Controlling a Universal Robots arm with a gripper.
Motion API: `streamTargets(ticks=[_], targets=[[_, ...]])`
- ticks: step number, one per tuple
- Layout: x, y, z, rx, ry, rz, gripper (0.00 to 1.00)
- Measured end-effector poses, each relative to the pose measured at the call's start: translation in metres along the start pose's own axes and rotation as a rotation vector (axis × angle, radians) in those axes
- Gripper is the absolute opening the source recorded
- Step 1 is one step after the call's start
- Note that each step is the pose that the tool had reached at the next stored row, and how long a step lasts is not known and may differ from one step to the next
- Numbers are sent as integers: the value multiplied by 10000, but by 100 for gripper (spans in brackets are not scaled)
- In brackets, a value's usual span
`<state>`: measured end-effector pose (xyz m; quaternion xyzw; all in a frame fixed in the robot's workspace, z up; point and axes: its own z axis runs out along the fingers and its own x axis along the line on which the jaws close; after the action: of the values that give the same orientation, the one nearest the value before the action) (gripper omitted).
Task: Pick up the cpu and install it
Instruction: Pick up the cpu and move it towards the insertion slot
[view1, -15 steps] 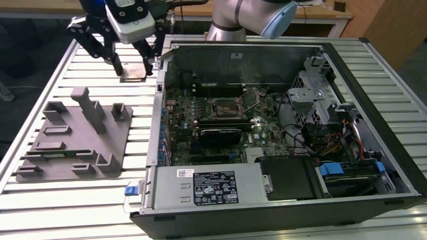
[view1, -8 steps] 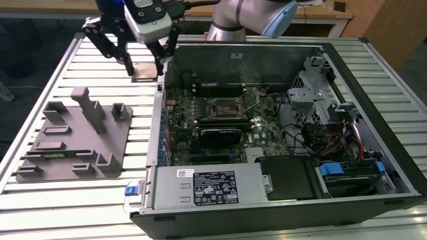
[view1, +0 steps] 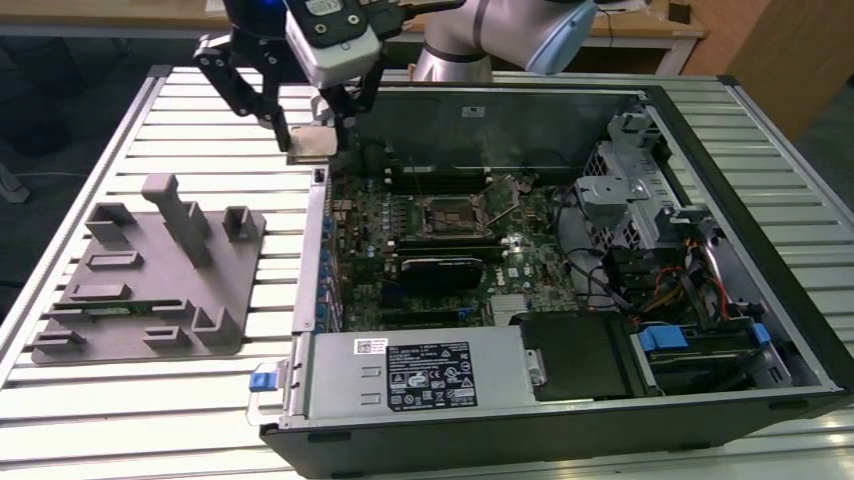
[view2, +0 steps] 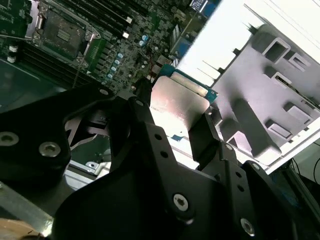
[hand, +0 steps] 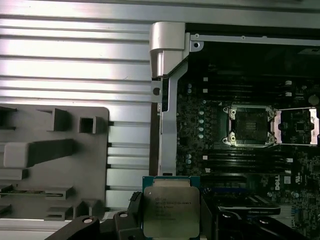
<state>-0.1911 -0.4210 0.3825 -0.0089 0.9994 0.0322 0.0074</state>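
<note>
Reaches in from the far side of the desk (view1: 200, 110), with the gripper (view1: 310, 140) raised above the far corner of the open computer case (view1: 747, 200), on the exterior view's left. Grips the cpu (view1: 311, 143) by two opposite edges between black fingers (view2: 202, 137) closed on it, metal lid facing the first wrist view. Carries it in the air, clear of both desk and case, over the case's side wall. Seen in both wrist views: the cpu (hand: 171, 212) with a green border around the silvery lid, and the same chip (view2: 177, 107) clamped at the gripper (view2: 175, 125).

Below and well apart, inside the case: the silver-framed cpu socket (view1: 450, 212) on the green motherboard (view1: 534, 260), standing open (hand: 250, 125) with its load plate (hand: 295, 125) swung aside. Just beside the case on the desk, on the exterior view's left: a grey fixture tray (view1: 147, 280) with upright posts. Nearer the camera: a grey power supply (view1: 414, 370) and a tangle of cables (view1: 667, 280).
</note>
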Motion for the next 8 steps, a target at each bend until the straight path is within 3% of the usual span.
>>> streamTargets(ticks=[8], targets=[[-220, -4, 3, 0, 0, 0, 54]])
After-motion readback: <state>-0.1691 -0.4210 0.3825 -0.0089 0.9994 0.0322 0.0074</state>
